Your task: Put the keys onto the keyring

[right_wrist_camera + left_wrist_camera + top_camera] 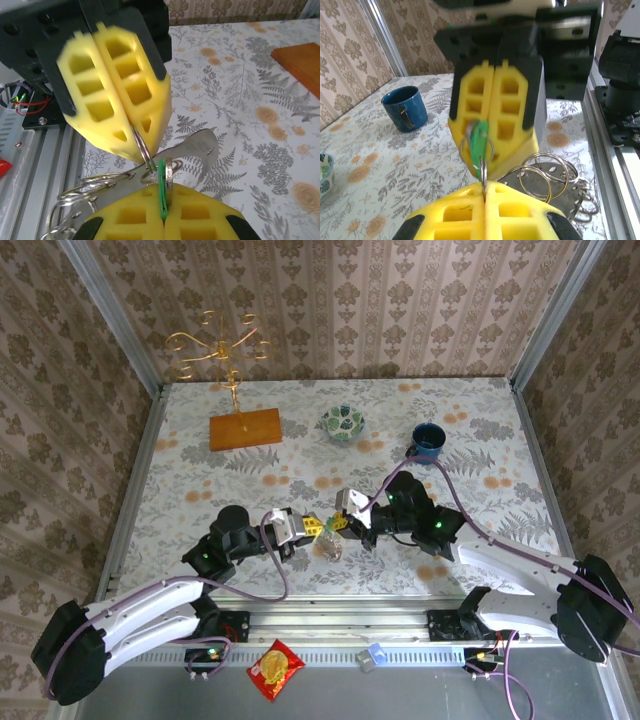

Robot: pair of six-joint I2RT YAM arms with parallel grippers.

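A green-headed key point(162, 195) is pinched in my right gripper point(164, 192), which is shut on it together with a small metal loop. My left gripper point(485, 190) is shut on the thin silver keyring point(483, 172), edge-on between its yellow pads. The two grippers meet tip to tip above the table's near middle, left gripper point(303, 528) facing right gripper point(347, 526). The green key point(479, 142) crosses the ring right at the right gripper's pads point(512, 115). More silver rings point(545, 180) and a flat metal tag point(200, 150) dangle from the bunch point(330, 548).
A blue mug point(428, 440) stands at the back right and a patterned green bowl point(343, 423) at the back middle. A gold wire stand on a wooden base point(245, 428) is at the back left. A red-and-yellow snack packet point(276, 670) lies on the near rail.
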